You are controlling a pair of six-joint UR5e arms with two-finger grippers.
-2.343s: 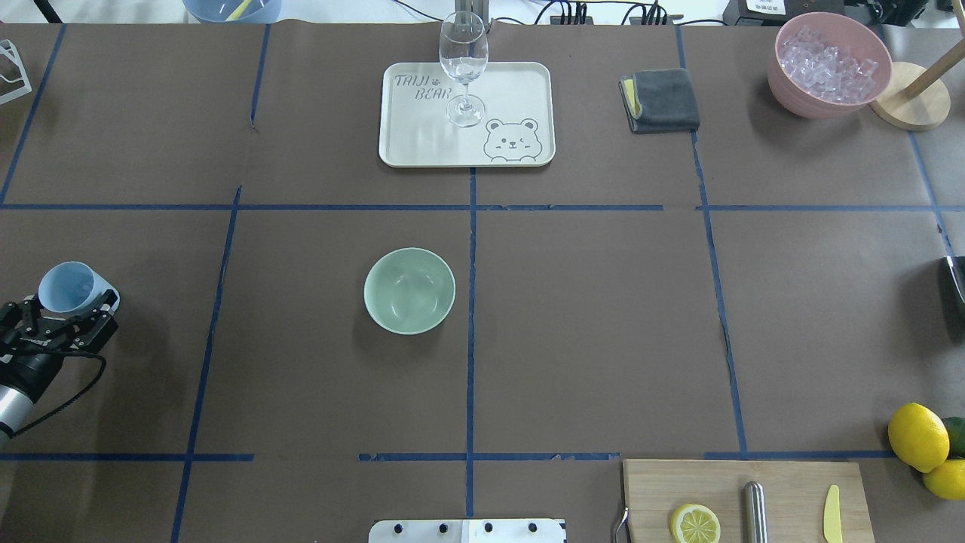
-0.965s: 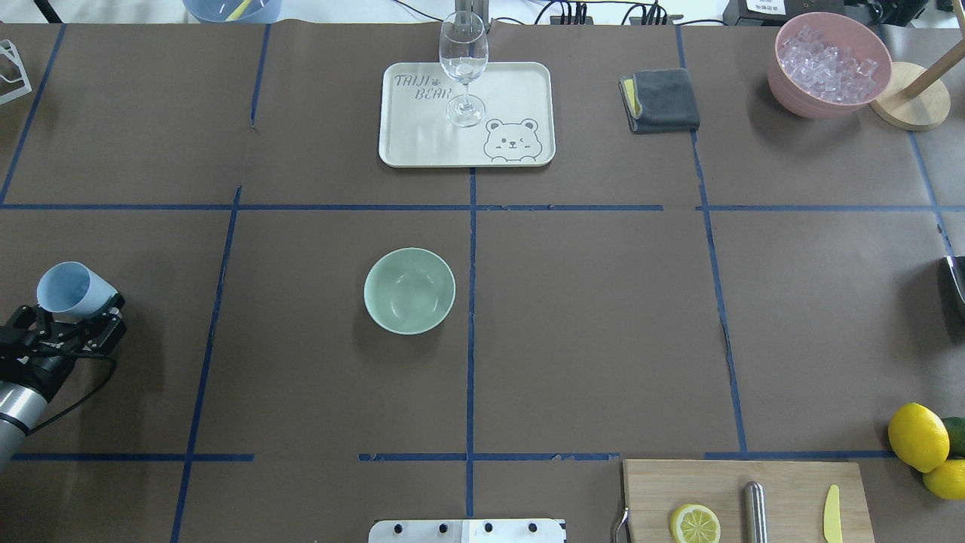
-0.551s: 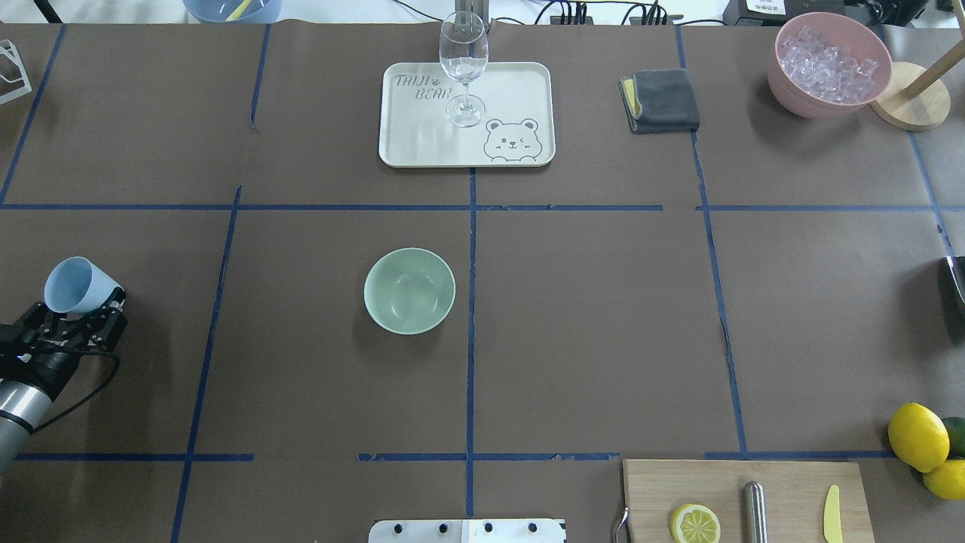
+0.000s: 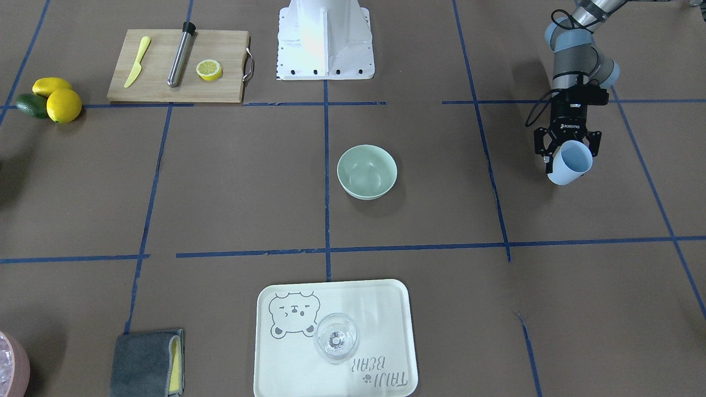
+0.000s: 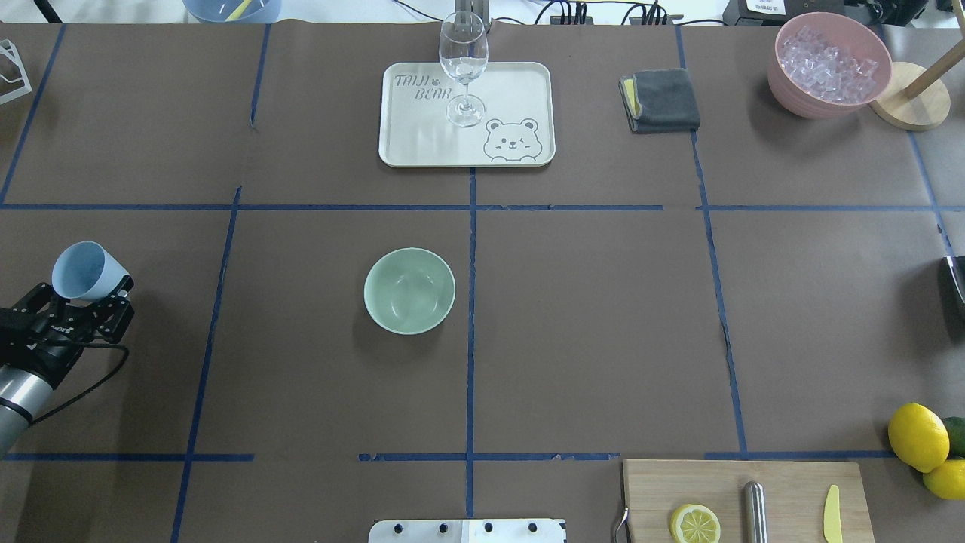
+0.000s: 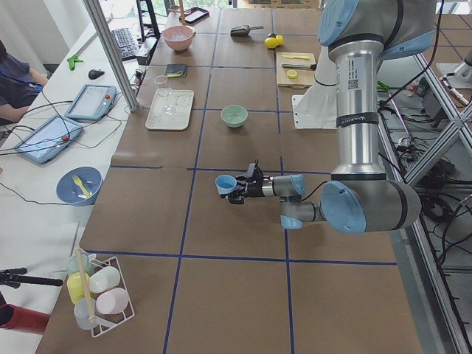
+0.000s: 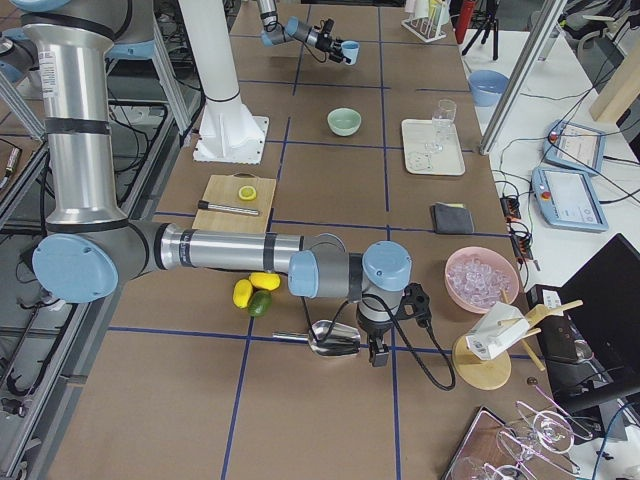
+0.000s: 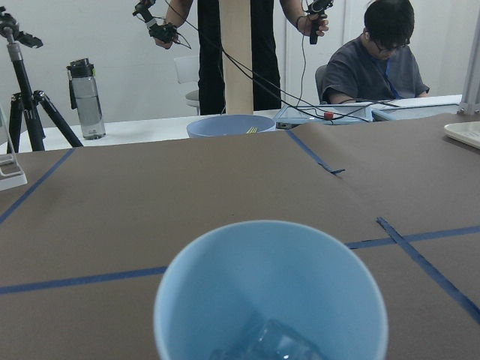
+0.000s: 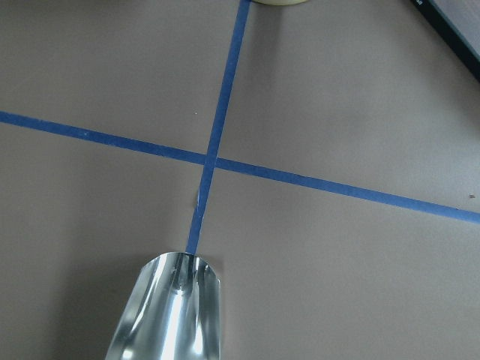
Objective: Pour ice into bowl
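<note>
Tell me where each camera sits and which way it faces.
Front-facing: across the table, facing the base; left gripper, blue cup at right.
Overhead: behind the robot, looking down; left arm, bowl.
Exterior left: table's left end; left arm near.
Exterior right: right end; right arm near.
Left wrist: into cup, ice inside.
Right wrist: down on metal scoop.
Shared: first two show the bowl.

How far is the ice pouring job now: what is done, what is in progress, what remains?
Done: the left claw is shut on the blue cup, in the air, with ice in its bottom. In progress: the cup is held to the side of the bowl. Remaining: bring it over the bowl, which looks empty, and tip it.
</note>
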